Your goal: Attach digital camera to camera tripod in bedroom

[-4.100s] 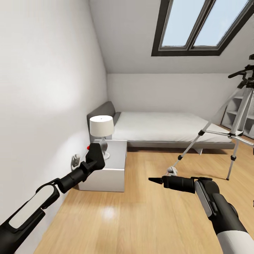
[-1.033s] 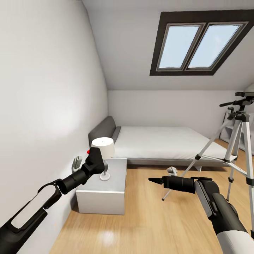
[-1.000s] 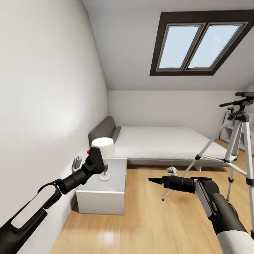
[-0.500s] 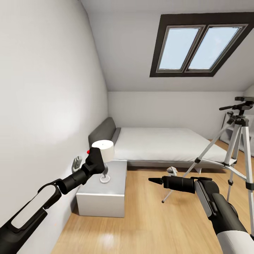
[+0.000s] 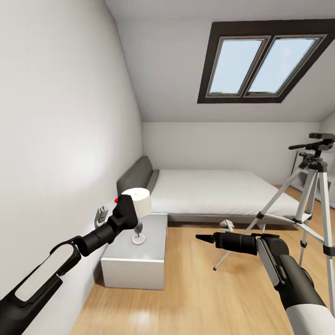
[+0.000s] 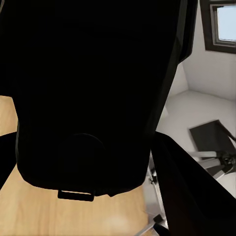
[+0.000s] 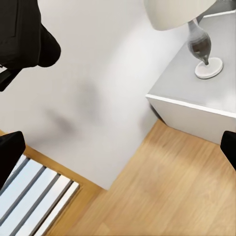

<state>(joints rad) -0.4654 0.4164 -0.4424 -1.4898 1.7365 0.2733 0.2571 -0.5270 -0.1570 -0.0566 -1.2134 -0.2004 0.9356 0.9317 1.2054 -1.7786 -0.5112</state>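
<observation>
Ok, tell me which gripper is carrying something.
The left gripper, raised near the lamp: it is closed on the digital camera with the red button. The right gripper carries nothing.

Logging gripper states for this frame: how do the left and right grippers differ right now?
The left gripper is shut on the digital camera, raised in front of the lamp; the right gripper holds nothing. Left points up and away toward the nightstand; right lies level, pointing across toward the left arm. The right wrist view shows its fingertips spread wide, so open. Both are black.
</observation>
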